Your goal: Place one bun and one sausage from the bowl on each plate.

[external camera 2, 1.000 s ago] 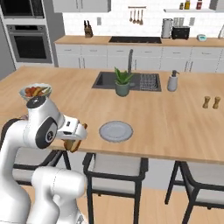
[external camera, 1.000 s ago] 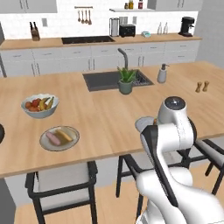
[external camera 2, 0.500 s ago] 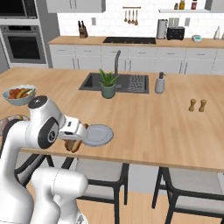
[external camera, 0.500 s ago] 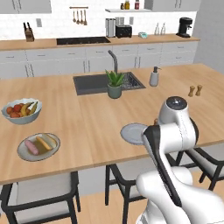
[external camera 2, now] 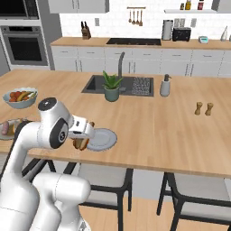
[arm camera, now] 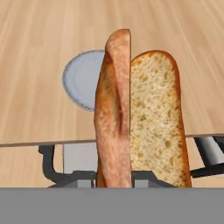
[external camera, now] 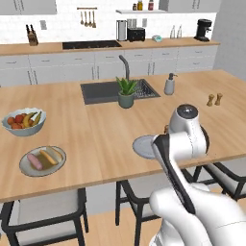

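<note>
The surface (external camera: 101, 139) is carrying two plates. The far plate (external camera: 43, 160), well off to the gripper's side near the fruit bowl (external camera: 23, 122), is already holding a sausage (external camera: 34, 161) and a yellow bun (external camera: 48, 156), so that half of the task looks done. The near plate (external camera 2: 102, 138) is lying bare just ahead of the gripper (external camera 2: 81, 140), close to the surface's front edge.

The step in hand, as I judge it, is carrying the second bun (arm camera: 142, 122) to that bare plate. The gripper is clenched on the bun's lower end, with the bun standing up in front of the hand camera. In the hand view its long axis is running straight away from the gripper, the rounded free tip pointing toward the plate beyond it; the browned crust is facing one side and the pale cut crumb the other. From the right base view the bun is hanging beside the plate's near rim, not yet over its centre.

The next move is calling for a short reach forward over the plate, a lowering until the bun is lying flat, then a release. A second sausage would still be needed afterward.
</note>
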